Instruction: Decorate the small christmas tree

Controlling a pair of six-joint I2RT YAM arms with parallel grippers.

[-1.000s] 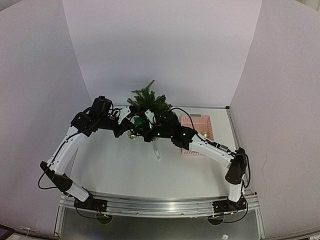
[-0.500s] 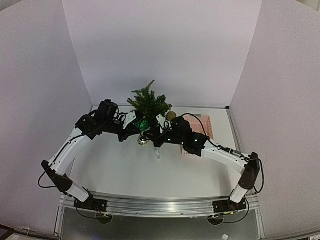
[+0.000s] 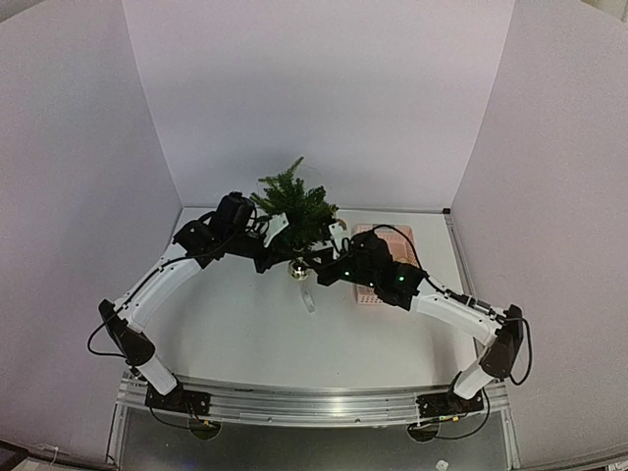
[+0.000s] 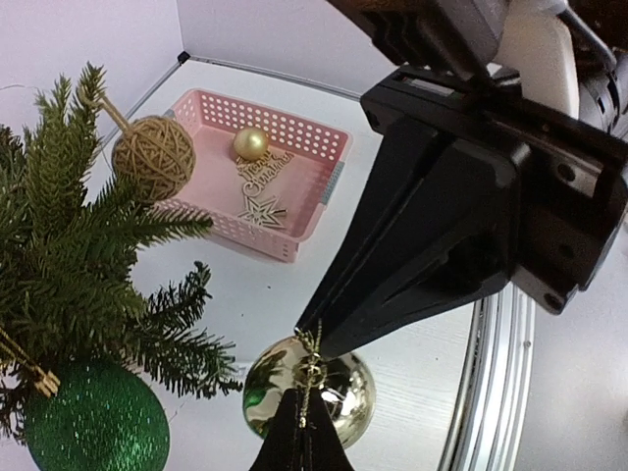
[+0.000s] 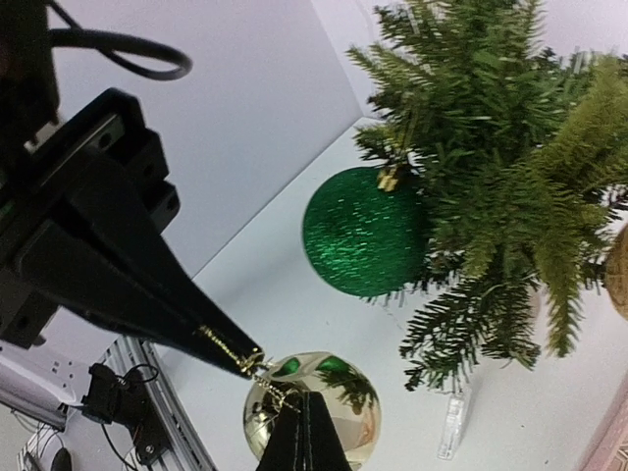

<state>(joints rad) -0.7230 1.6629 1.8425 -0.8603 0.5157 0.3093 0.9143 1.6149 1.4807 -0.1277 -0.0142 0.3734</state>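
The small dark green christmas tree (image 3: 292, 201) stood at the back of the white table (image 3: 245, 334), near the pink plastic basket (image 4: 245, 228). In front of it, the left gripper (image 4: 302, 422) and the right gripper (image 5: 306, 427) were both pinched tight on the thin gold string (image 5: 240, 355) of a shiny gold ball (image 5: 339, 412). A sparkly green ball (image 5: 363, 231) hung on the tree.

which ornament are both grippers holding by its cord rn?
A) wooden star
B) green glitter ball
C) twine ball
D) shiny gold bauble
D: the left gripper and right gripper both pinch the cord of the shiny gold bauble; the green glitter ball hangs on the small christmas tree.
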